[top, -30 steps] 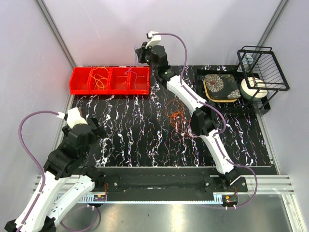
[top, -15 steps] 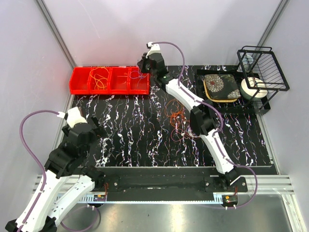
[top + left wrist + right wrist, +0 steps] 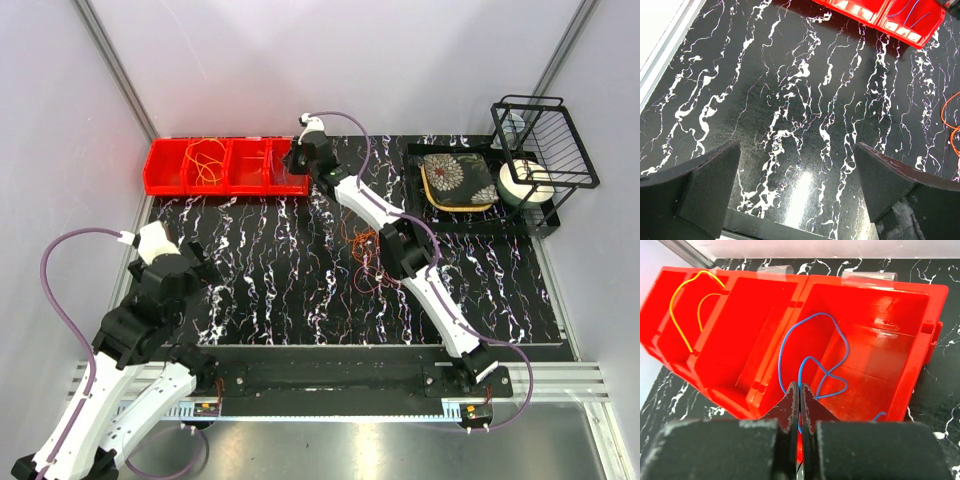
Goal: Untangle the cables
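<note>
Pinching the blue cable [image 3: 815, 314] over the red bin [image 3: 865, 287], right gripper [image 3: 799, 387], legible only wrist-side; left gripper [image 3: 796, 147] spread wide.

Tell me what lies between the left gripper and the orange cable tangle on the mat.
Only bare marbled mat. The top view shows nothing between the left gripper and the orange cable tangle, and the left wrist view agrees.

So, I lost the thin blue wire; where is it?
Right wrist view: thin blue wire in the red plastic bin, rightmost compartment, pinched by the right end effector.
</note>
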Robot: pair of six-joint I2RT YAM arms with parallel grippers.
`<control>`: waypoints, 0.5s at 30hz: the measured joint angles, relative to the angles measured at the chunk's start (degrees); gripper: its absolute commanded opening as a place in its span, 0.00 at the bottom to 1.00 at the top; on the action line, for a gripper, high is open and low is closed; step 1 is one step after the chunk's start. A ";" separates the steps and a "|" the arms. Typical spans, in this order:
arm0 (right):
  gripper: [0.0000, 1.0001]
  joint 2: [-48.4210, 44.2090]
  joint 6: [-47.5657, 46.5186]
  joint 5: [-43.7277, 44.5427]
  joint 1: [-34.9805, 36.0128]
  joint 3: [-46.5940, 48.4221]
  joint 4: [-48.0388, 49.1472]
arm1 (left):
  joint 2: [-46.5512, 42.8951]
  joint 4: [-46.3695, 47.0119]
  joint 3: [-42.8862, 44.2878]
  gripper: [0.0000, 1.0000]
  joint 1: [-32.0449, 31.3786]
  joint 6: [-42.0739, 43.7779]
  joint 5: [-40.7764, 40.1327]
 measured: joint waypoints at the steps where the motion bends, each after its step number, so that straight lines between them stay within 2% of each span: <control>1: 0.00 0.52 -0.04 0.15 -0.02 0.50 -0.15 | 0.00 0.00 0.00 0.98 0.11 0.00 0.00; 6: 0.00 2.21 -0.09 0.28 -0.02 2.99 -0.24 | 0.04 0.00 0.00 0.98 0.48 0.00 0.02; 10: 0.62 2.21 -0.20 1.09 -0.02 4.70 0.37 | 0.09 0.02 0.00 0.98 0.63 0.02 0.04; 11: 0.84 2.21 -0.24 1.55 -0.02 5.20 0.63 | 0.17 0.02 0.00 0.98 0.63 0.04 0.04; 13: 0.91 2.19 -0.61 2.43 -0.02 5.66 1.44 | 0.31 0.02 0.00 0.98 0.63 0.04 0.04; 15: 0.94 2.16 -1.36 3.45 -0.02 5.81 1.60 | 0.46 0.02 0.00 0.98 0.81 0.04 0.07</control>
